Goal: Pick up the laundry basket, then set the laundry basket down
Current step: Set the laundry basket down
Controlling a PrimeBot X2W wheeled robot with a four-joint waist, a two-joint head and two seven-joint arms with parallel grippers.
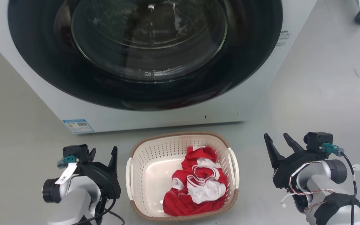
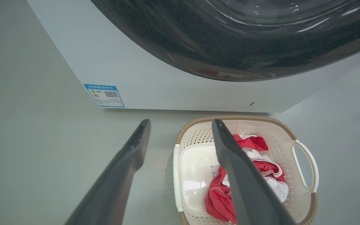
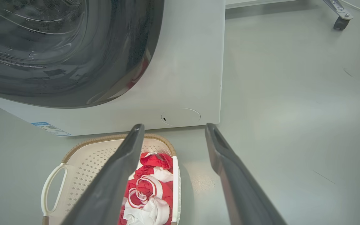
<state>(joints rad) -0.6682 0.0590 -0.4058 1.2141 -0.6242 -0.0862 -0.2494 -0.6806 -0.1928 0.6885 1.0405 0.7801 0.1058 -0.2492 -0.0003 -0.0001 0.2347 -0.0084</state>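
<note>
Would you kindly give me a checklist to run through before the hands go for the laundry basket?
1. Left hand open: ok.
2. Right hand open: ok.
3. Laundry basket upright on the floor: ok.
4. Both white side handles free of cloth: ok.
5. Red and white clothes contained in the basket: ok.
6. Hands at the handles: not ok, each stands apart beside the basket.

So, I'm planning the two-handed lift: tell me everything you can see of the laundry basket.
The laundry basket is cream-white perforated plastic, rounded-rectangular, with a brown woven-look rim and a white loop handle on each side. It stands upright on the grey floor just before the washing machine, holding crumpled red and white clothes toward its right. The left pincer and right pincer, both open, flank it, apparently without touching.
</note>
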